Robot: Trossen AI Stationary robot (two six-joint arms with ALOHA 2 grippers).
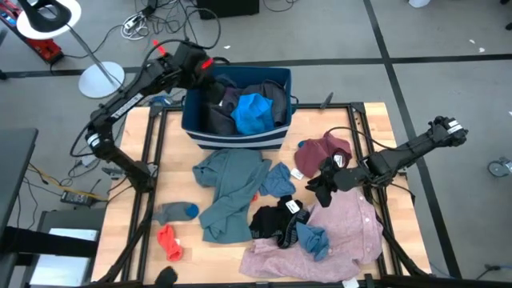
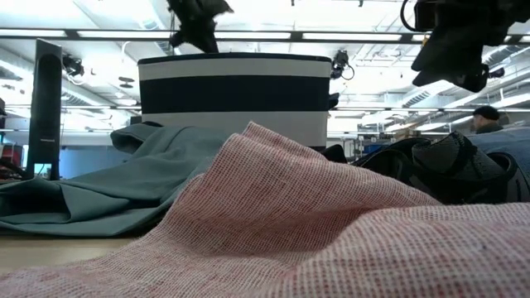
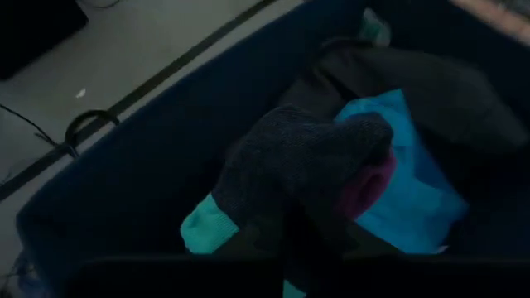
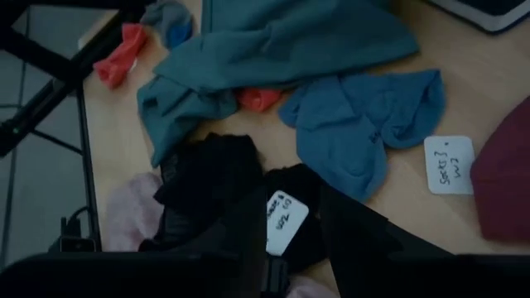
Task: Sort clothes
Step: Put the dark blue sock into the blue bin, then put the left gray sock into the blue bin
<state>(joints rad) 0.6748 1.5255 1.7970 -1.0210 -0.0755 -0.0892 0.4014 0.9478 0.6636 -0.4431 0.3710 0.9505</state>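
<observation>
The left tool hangs over the dark blue bin at the far edge of the tabletop. Its wrist view looks down on a dark grey sock with a teal toe, hanging from its fingers above a bright blue piece inside the bin. The fingers of this tool are nearly together. The step in hand seems to be the drop of this sock into the bin.

The right tool hovers over the right side of the tabletop with its fingers moderately apart and nothing visible between them. Just under it lie a black garment with a white tag and a blue piece. The maroon piece, the teal-grey shirt and the large pink shirt are spread near it.

The next move probably asks the right tool to go down on the black garment and pinch only one layer, away from the pink shirt below.
</observation>
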